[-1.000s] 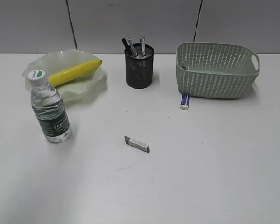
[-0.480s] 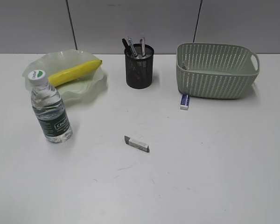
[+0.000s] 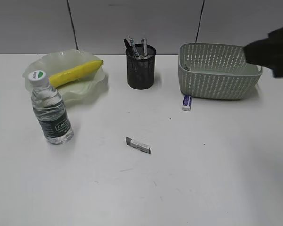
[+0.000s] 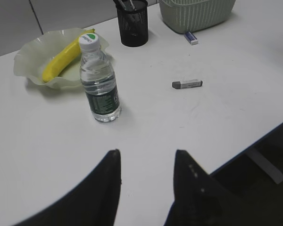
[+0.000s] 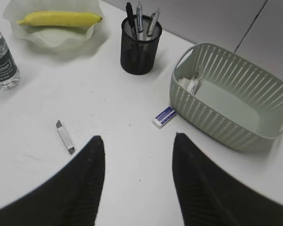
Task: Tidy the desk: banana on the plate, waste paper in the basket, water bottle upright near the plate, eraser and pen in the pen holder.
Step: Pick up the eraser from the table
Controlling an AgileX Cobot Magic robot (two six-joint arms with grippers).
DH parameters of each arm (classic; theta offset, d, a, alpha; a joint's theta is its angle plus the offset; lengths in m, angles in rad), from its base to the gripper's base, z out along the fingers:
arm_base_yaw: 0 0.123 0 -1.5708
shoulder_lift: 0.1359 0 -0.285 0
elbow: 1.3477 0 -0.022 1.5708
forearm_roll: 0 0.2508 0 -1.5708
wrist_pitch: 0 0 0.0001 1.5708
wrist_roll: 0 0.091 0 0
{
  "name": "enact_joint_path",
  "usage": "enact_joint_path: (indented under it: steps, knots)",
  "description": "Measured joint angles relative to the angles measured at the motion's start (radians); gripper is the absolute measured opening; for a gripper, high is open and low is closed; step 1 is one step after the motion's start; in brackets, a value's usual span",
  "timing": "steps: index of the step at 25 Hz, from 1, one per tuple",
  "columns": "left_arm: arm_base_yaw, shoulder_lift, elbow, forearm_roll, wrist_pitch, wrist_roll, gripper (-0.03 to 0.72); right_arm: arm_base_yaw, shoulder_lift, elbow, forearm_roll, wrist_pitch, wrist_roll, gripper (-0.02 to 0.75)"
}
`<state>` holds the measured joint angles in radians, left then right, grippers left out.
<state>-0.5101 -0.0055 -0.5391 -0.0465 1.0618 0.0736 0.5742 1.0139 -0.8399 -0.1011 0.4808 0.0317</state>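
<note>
The banana (image 3: 78,72) lies on the pale green plate (image 3: 40,63). Just in front of the plate the water bottle (image 3: 51,113) stands upright. Several pens (image 3: 134,47) stick out of the black mesh pen holder (image 3: 141,70). A white-and-blue eraser (image 3: 187,102) lies on the desk (image 3: 217,165) against the basket (image 3: 219,77). Waste paper (image 5: 191,84) sits in the basket's left corner. My left gripper (image 4: 148,153) is open and empty, hanging near the desk's front edge. My right gripper (image 5: 138,137) is open and empty above the desk, with the eraser (image 5: 164,117) just beyond it.
A small grey-and-white bar (image 3: 138,145) lies on the desk in the middle, seen left of the right gripper as the bar (image 5: 65,136). My right arm (image 3: 273,49) shows as a dark blur over the basket's right end. The desk's front edge (image 4: 254,141) drops off to the right.
My right arm has come into the exterior view at the upper right, over the basket's right end. Nothing on the desk has moved.
</note>
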Motion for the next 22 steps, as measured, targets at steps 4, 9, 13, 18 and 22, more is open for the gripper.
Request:
enact_joint_path:
  steps: [4, 9, 13, 18, 22]
  knots:
    - [0.0, 0.0, 0.0, 0.0, 0.0, 0.0, 0.283, 0.0, 0.306, -0.235, 0.008, 0.151, 0.16, 0.382]
    - [0.0, -0.001, 0.0, 0.001, 0.0, 0.0, 0.283, 0.0, 0.672, -0.563, 0.013, 0.442, 0.357, 0.382]
    - [0.0, -0.001, 0.0, 0.001, 0.0, 0.0, 0.283, 0.0, 0.916, -0.783, 0.013, 0.595, 0.471, 0.417]
    - [0.0, -0.001, 0.0, 0.001, 0.0, 0.0, 0.283, 0.0, 1.101, -0.883, 0.004, 0.635, 0.584, 0.538]
    - [0.0, -0.001, 0.0, 0.001, 0.0, 0.0, 0.283, -0.013, 1.186, -0.889, 0.006, 0.609, 0.624, 0.583]
